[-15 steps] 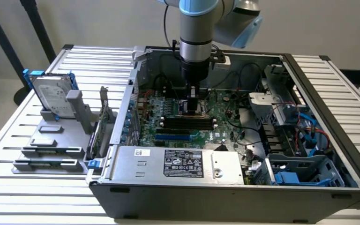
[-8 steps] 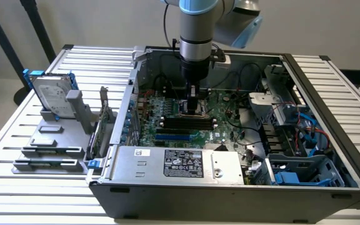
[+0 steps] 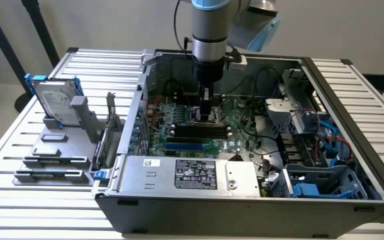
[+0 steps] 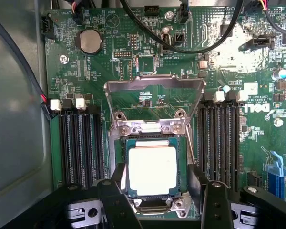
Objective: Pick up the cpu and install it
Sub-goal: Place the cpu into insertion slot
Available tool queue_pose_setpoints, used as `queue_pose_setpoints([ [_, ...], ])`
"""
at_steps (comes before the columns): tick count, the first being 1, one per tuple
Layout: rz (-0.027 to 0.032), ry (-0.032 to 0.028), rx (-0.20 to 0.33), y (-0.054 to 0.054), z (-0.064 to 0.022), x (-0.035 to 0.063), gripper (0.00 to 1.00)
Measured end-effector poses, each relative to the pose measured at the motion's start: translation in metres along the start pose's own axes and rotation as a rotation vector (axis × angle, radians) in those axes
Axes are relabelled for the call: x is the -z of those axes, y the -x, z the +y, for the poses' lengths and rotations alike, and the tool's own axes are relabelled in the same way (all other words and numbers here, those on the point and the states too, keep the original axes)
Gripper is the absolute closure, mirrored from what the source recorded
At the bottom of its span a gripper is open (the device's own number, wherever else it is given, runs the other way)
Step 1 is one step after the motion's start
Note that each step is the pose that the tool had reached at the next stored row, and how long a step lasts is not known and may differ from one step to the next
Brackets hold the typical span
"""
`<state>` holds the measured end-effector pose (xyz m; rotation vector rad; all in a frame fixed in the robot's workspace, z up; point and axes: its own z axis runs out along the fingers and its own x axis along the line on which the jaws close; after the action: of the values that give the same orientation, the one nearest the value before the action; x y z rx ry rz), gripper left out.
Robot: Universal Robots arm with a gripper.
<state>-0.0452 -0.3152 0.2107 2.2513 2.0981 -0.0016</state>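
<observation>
While the arm hangs down in the open PC case, I see the mobo, then the claw w/ fingers spread wide, and the cpu lying flat in its socket, btwn the two fingers.

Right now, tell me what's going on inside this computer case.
The robot arm reaches into the open computer case. Its hand hangs low over the motherboard, fingers open on either side of the cpu, which lies flat in its socket with the retention frame flipped up. Whether the fingers touch it is unclear.
</observation>
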Motion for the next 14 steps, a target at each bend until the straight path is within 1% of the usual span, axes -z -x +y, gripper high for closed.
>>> queue_pose_setpoints([
  [4,0.0018,0.0016,0.0,0.0,-0.0017,0.0054,0.37],
  [9,0.0082,0.0024,-0.001,0.001,-0.0094,0.0108,0.37],
  [10,0.0096,0.0025,-0.001,0.001,-0.0111,0.0115,0.39],
  [12,0.0124,0.0023,-0.001,0.002,-0.0152,0.0129,0.52],
  [13,0.0142,0.0023,-0.001,0.002,-0.0174,0.0135,0.52],
  [14,0.0159,0.0022,-0.001,0.002,-0.0194,0.0139,0.58],
])
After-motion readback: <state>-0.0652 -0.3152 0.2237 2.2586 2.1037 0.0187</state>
